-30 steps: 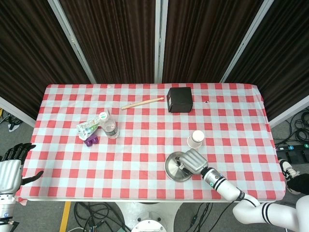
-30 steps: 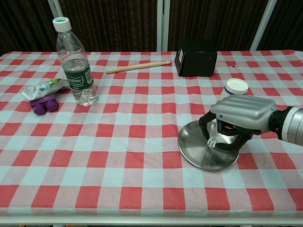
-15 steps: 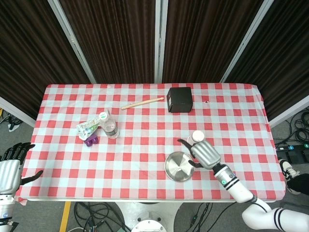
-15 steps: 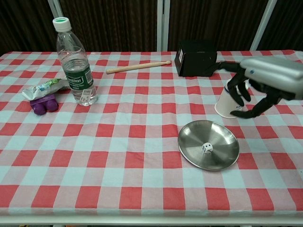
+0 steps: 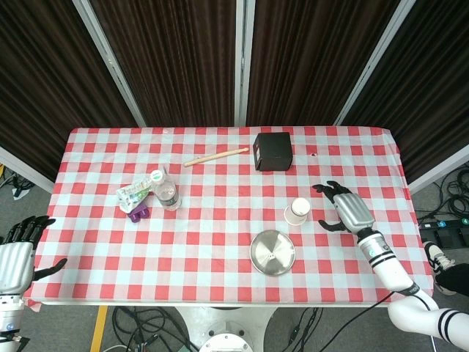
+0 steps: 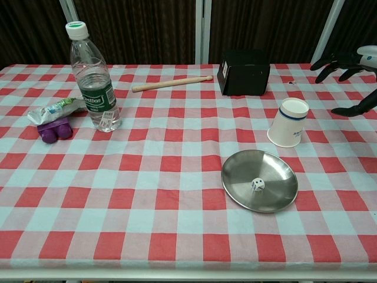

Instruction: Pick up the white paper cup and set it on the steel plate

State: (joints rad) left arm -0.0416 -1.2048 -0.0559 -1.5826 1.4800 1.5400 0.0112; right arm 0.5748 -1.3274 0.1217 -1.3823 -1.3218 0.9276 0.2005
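Note:
The white paper cup (image 5: pixel 297 210) (image 6: pixel 288 122) stands upside down on the checked cloth, just behind the steel plate (image 5: pixel 272 252) (image 6: pixel 259 180). A small white die (image 6: pixel 257 184) lies in the plate. My right hand (image 5: pixel 347 208) (image 6: pixel 349 63) hovers to the right of the cup, apart from it, fingers spread and holding nothing. My left hand (image 5: pixel 16 257) hangs off the table's front left corner, fingers apart and empty; the chest view does not show it.
A water bottle (image 6: pixel 93 78) stands at the left beside a crumpled packet (image 6: pixel 54 109) and a purple object (image 6: pixel 54 129). A wooden stick (image 6: pixel 171 83) and a black box (image 6: pixel 244 72) lie at the back of the table (image 5: pixel 220 286).
My right hand has lifted off the plate, passed by the cup, and moved right and back, ending clear of the cup. The cup, plate and left hand have stayed put.

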